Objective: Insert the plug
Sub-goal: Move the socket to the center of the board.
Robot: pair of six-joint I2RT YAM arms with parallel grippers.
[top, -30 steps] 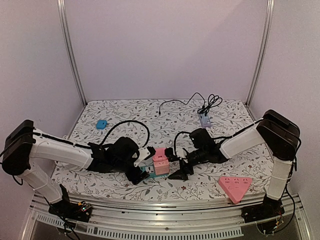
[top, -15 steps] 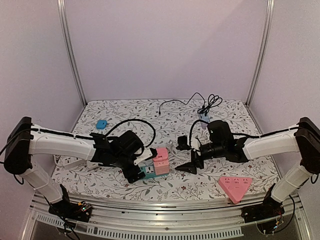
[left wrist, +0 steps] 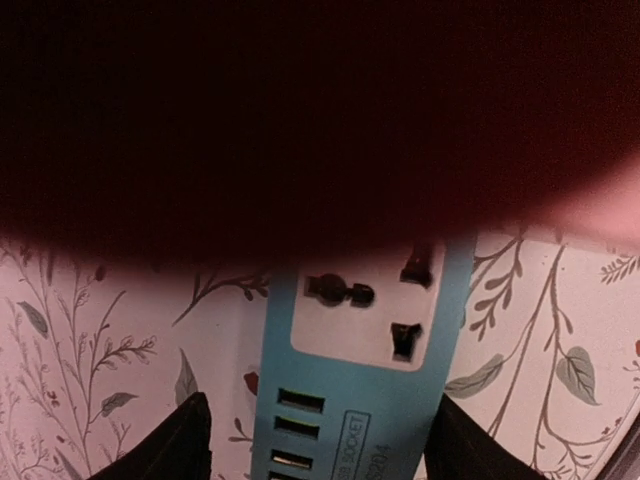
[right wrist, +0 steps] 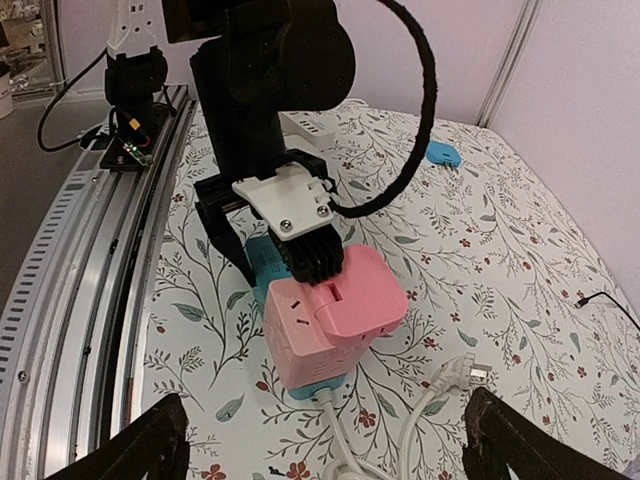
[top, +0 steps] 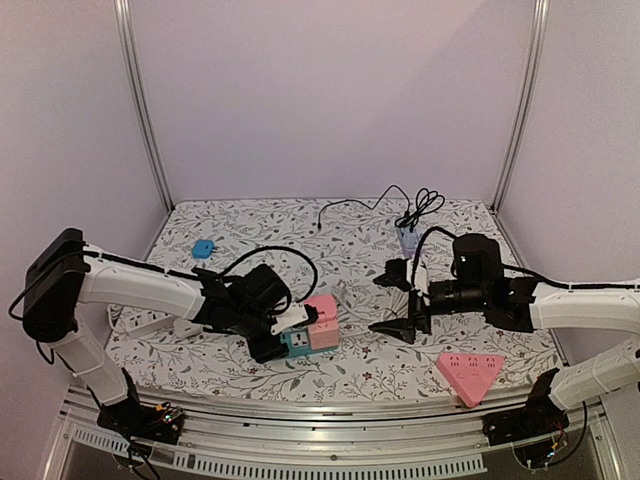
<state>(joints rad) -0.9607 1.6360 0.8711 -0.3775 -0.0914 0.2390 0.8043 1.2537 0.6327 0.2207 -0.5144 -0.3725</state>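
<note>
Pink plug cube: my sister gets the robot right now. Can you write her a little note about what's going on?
Left gripper: open, with a fingertip on each side of the blue power strip. Its wrist view shows a gap on the left side only.
Right gripper: open and empty, off to the right of the strip.
Pink plug cube: sitting on one end of the strip.
Done: the cube looks plugged in, but I cannot tell how deep.
Left: check it is pushed fully home, then lift the left arm clear.
</note>
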